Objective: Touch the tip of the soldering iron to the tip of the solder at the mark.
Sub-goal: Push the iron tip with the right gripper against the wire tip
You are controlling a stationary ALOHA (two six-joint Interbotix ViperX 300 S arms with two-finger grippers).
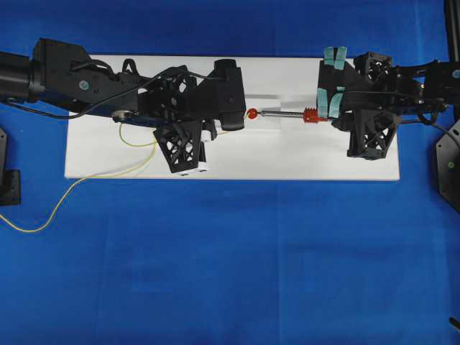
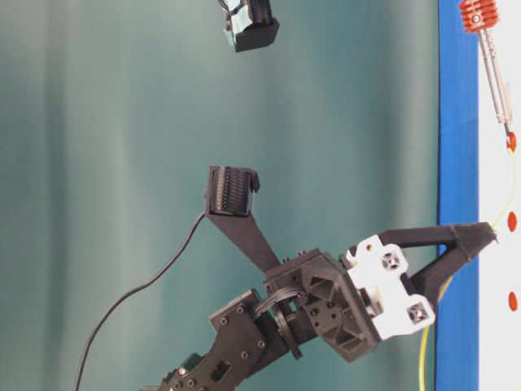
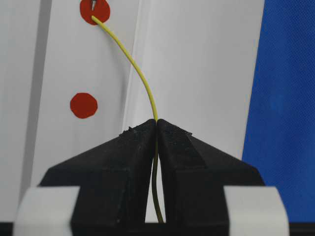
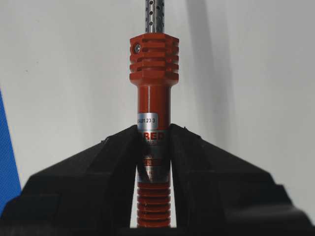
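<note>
While the left end effector [image 3: 157, 123] pinches the solder [image 3: 129, 56] and the right end effector [image 4: 153, 130] clamps the soldering iron [image 4: 153, 105], both tips meet at a red mark [image 3: 95, 11] mid-board [image 1: 287, 154].

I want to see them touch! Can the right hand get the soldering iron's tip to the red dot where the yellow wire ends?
Probably yes, it looks there already. The right hand grips the soldering iron, and in the left wrist view a metal tip sits on the red dot beside the yellow wire end. Nothing blocks it.
</note>
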